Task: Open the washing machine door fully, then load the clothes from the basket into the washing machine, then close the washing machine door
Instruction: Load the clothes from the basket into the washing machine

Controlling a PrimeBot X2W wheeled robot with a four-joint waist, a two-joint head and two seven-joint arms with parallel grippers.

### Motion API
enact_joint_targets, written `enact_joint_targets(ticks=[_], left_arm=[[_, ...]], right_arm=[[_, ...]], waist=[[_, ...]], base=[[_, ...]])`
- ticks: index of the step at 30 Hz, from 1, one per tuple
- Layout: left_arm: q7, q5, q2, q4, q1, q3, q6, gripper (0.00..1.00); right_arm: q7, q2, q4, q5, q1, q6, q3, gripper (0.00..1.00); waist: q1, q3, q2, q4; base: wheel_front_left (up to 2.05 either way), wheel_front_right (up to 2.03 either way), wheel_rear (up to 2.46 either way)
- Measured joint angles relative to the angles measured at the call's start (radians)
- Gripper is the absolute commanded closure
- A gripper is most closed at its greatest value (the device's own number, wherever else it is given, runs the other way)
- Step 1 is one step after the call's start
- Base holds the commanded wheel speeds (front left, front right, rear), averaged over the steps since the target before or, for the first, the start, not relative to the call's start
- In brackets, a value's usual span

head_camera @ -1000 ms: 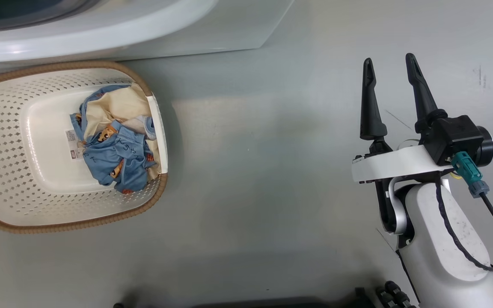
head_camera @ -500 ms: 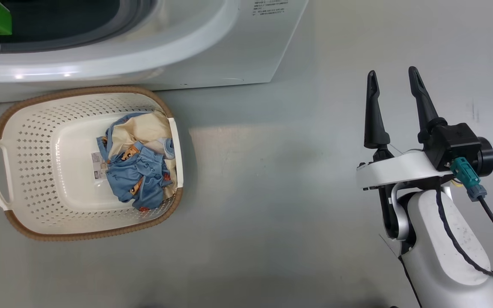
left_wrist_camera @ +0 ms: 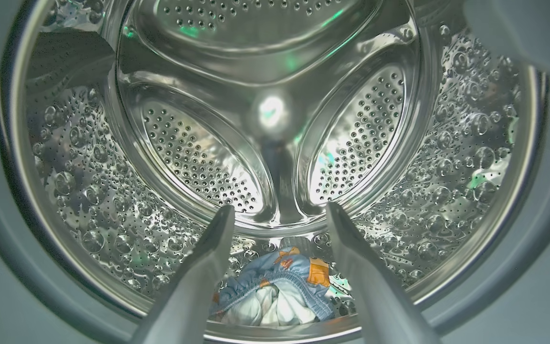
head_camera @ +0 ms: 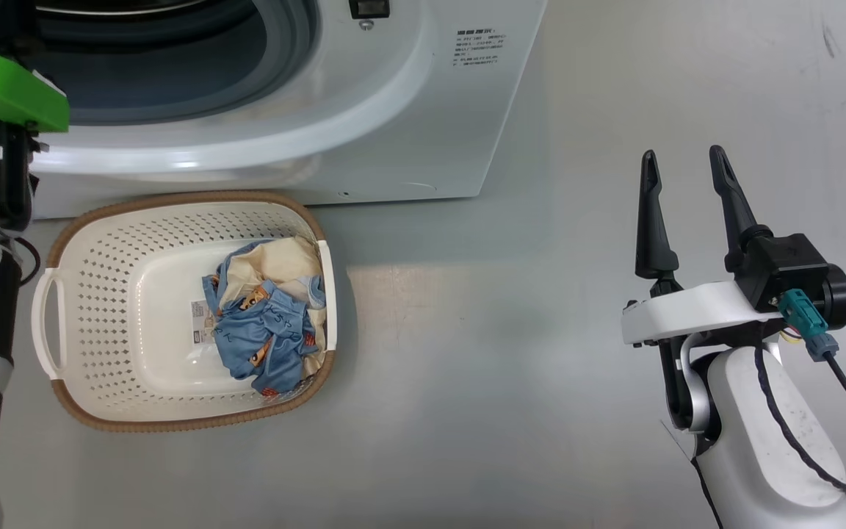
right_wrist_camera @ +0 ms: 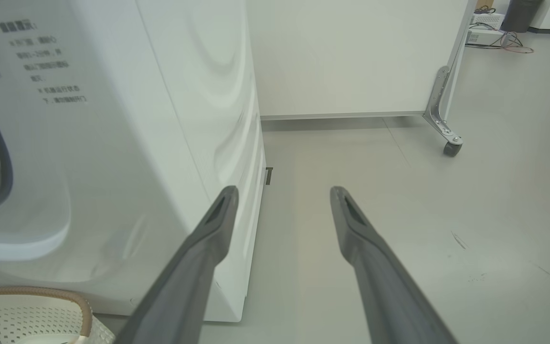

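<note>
There is one washing machine (head_camera: 408, 110), big and white, standing on the grey floor (head_camera: 511, 382). Its round mouth is open, with a grey rubber ring (head_camera: 292, 51) around it. Inside is one shiny steel drum (left_wrist_camera: 275, 95) full of little holes. In the right wrist view, one white board on a small wheel (right_wrist_camera: 449, 148) stands behind the machine.

There is one basket (head_camera: 195, 422). It is cream-white with a brown rim and sits on the floor just in front of the washing machine, under the mouth. One small label (head_camera: 201, 322) is stuck on its bottom.

There are two heaps of clothes. One heap (head_camera: 265, 345) is blue with orange pictures and a cream part. It lies at the right end of the basket, against the wall by the right handle. The other heap (left_wrist_camera: 275, 294) is blue, orange and white. It lies at the bottom of the drum, close to the front lip.

There are two grippers. The left gripper (left_wrist_camera: 280, 206) points into the drum. Its two fingers are spread wide apart and hold nothing. The clothes in the drum show low down between the fingers.

The right gripper (head_camera: 682, 152) is over bare floor, well apart from the basket, to the right of the machine. Its two dark fingers are also spread wide and hold nothing. They touch nothing.
</note>
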Motion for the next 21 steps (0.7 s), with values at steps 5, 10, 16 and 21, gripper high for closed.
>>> enact_joint_targets(ticks=[5,10,16,21], left_arm=[[0.0,0.011,-0.019,-0.045,0.073,0.025,0.0,0.0],[0.0,0.035,-0.025,-0.089,0.15,0.058,0.0,0.0],[0.0,0.067,-0.025,-0.146,0.27,0.089,0.0,0.0],[0.0,0.101,-0.033,-0.199,0.367,0.107,0.007,0.0]], right_arm=[[0.0,-0.001,0.005,0.0,0.026,0.011,-0.009,0.0],[0.0,-0.002,0.006,0.0,0.04,0.019,-0.019,0.0],[0.0,-0.003,0.007,0.0,0.075,0.034,-0.025,0.0],[0.0,-0.004,0.007,0.0,0.097,0.043,-0.029,0.0]], waist=[[0.0,-0.051,0.0,0.01],[0.0,-0.102,0.0,0.021],[-0.0001,-0.16,0.0,0.03],[-0.0001,-0.207,0.0,0.033]], base=[[0.0,0.0,0.0],[0.0,0.0,0.0],[0.0,0.0,0.0],[0.0,0.0,0.0]])
